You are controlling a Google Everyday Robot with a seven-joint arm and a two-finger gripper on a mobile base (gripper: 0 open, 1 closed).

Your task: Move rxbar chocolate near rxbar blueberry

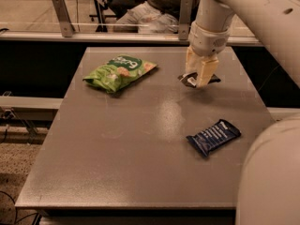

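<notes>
Cream two-finger gripper [200, 74] at far side of grey table [117, 163], fingers pinching small black rxbar chocolate [189, 80]; dark blue rxbar blueberry [213, 137] lies well apart, nearer camera (long side slanted).

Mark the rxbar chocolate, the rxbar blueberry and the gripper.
rxbar chocolate [188, 80]: camera view, its white-labelled left end.
rxbar blueberry [213, 137]: camera view, middle of the wrapper.
gripper [198, 80]: camera view, between its fingertips, shut on the rxbar chocolate.

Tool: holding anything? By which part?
The tool, at the far right of the table, looks clamped across the middle of the rxbar chocolate; both ends stick out.
</notes>
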